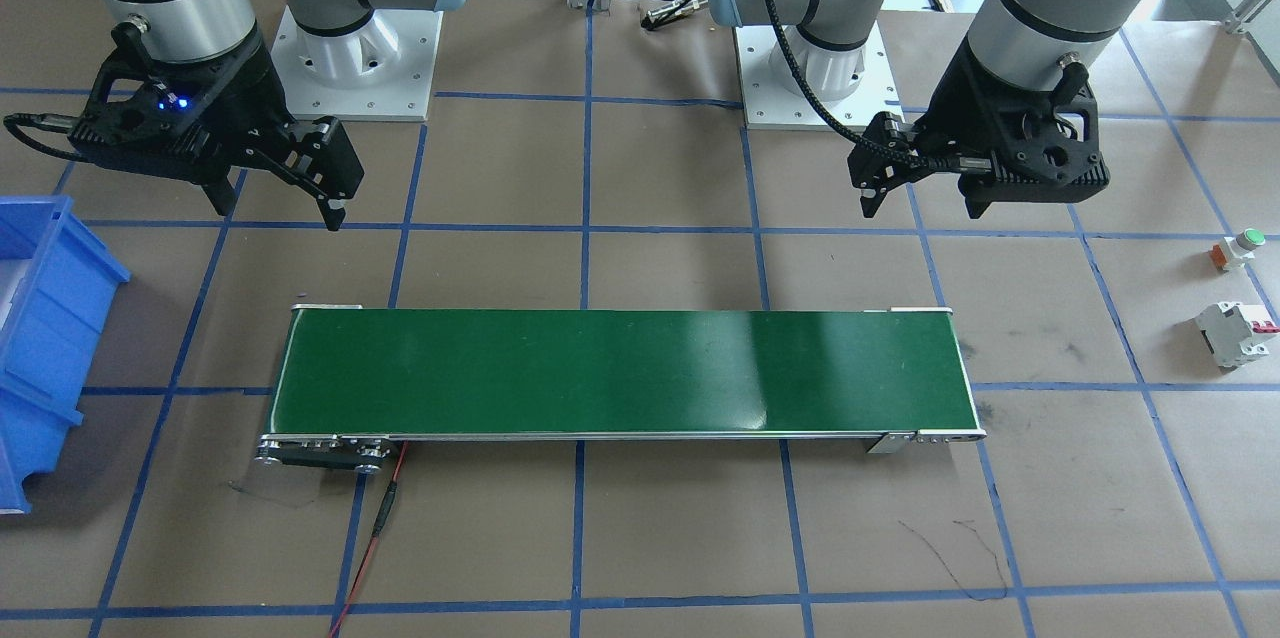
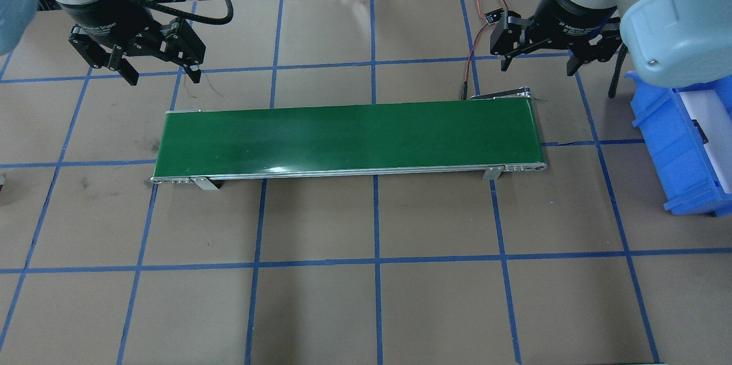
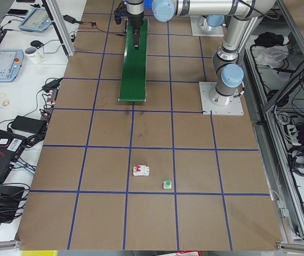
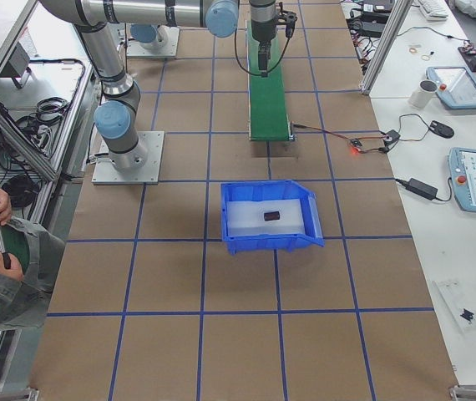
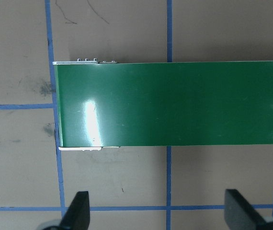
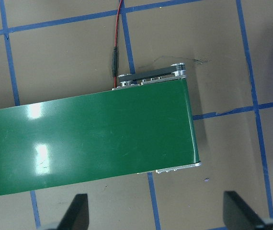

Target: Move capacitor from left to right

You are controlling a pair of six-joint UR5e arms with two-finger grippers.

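Capacitor [image 4: 271, 215], small, dark and stubby, is seen lying on the pale white floor of a blue plastic bin [image 4: 270, 241] at the robot's right end of the counter [image 2: 434, 216] (its stripe is too small to be made out). The counter is covered in a matte brown sheet gridded with blue tape. A glossy green conveyor belt [image 2: 349, 136] with metal side rails is laid across the middle. The black left claw [image 2: 163, 78] and right claw [image 2: 538, 67] are held spread wide over the counter near the belt's two ends. Cluttered white benches are seen alongside.
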